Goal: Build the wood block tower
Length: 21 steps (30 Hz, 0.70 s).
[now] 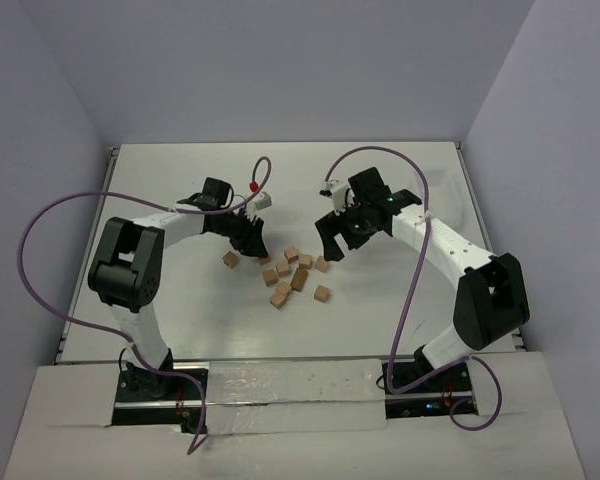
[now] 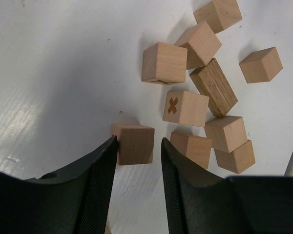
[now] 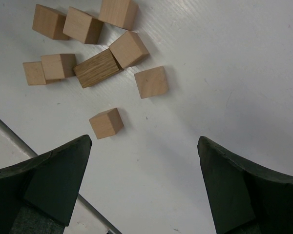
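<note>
Working the counter (image 1: 180, 180): my right jaws wide open, empty, near the scattered wood blocks (image 1: 298, 277) (no tower yet). My left jaws sit narrow around one block (image 2: 134, 144), one pad (image 2: 105, 180) touching, sliver of gap opposite. Risk: off-centre squeeze spins it into its neighbour (image 2: 193, 148).

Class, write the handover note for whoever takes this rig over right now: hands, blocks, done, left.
Left hand: straddling one small light-brown wooden cube on the white table, one finger touching, slim gap at the other; not lifted.
Right hand: open, empty, above the table.
Other light-brown wooden cubes: scattered loosely mid-table.
Done: nothing stacked.
Left: the whole tower.
</note>
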{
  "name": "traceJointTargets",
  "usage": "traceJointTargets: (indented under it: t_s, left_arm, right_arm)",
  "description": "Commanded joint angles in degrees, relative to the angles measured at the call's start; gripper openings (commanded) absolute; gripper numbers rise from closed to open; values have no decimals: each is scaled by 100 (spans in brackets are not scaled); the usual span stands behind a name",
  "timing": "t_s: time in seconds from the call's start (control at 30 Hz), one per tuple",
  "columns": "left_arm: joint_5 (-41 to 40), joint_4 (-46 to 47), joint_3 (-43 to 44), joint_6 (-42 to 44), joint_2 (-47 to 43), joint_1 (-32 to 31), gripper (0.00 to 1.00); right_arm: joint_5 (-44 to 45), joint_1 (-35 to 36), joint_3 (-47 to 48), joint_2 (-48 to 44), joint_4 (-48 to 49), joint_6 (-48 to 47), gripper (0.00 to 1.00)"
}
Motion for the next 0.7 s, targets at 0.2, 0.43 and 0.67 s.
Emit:
traceJointTargets:
  t_s: [0.2,0.43,0.67]
  left_arm:
    - [93,-163,138,-53,59,-110,44]
    - [135,-75,-65,-107,-109,-216,43]
    - [148,-134,-209,-48,-188,-304,41]
  right_arm:
    - [-103,-47,35,-183,-40,31,96]
    - [-112,-47,53,-174,-31,30,96]
    - [-109,-47,35,-198,-40,22,96]
